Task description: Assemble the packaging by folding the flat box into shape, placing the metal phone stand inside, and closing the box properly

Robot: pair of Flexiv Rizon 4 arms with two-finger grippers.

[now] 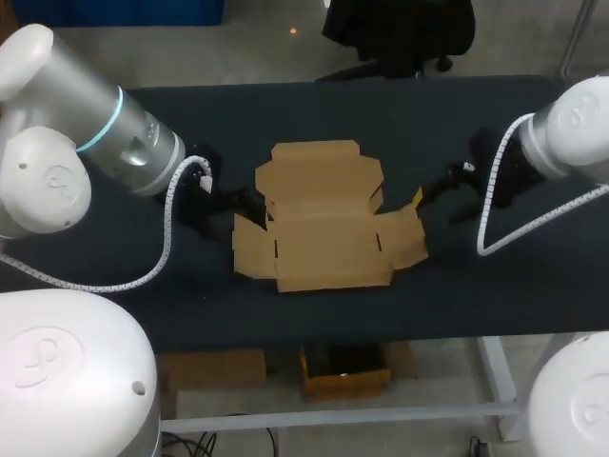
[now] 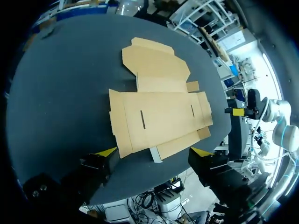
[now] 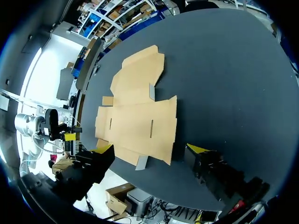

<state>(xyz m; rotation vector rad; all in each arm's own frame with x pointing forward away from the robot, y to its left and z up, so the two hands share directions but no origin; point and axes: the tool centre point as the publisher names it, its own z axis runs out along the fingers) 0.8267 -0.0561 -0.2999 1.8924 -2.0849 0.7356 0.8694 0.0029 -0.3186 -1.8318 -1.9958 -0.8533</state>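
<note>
A flat, unfolded brown cardboard box (image 1: pixel 324 219) lies in the middle of the black table, its flaps spread out. My left gripper (image 1: pixel 233 205) hovers at the box's left edge, and in the left wrist view it (image 2: pixel 154 153) stands wide open above the sheet (image 2: pixel 159 116) with nothing between its fingers. At the box's right edge is my right gripper (image 1: pixel 433 190). Its own view shows it (image 3: pixel 150 150) open as well, over the cardboard (image 3: pixel 138 116) and holding nothing. No metal phone stand shows in any view.
The black table (image 1: pixel 476 286) has bare surface on every side of the box. Each wrist view shows the other arm's gripper across the sheet: the right one (image 2: pixel 238 112) and the left one (image 3: pixel 70 136).
</note>
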